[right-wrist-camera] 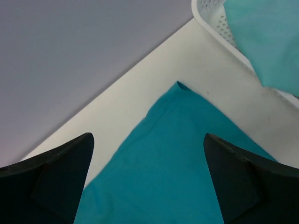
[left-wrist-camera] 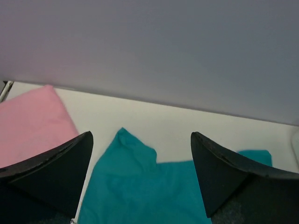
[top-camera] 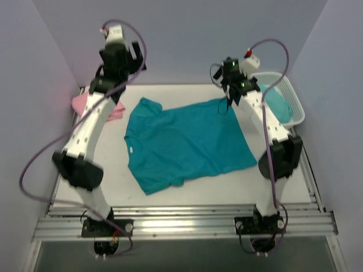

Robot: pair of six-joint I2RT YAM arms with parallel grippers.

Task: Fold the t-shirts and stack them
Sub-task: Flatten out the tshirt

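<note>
White tabletop (top-camera: 227, 190): teal t-shirt (top-camera: 187, 144) flat mid-table, pink t-shirt (top-camera: 82, 102) far left; left gripper (left-wrist-camera: 141, 135) and right gripper (right-wrist-camera: 148, 135) spread, empty, over teal's far edge; uneven corner pinches could skew the fold.

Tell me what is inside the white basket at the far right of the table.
A bunched light teal cloth fills the basket. It covers the bottom, so whether anything lies beneath it cannot be seen.
</note>
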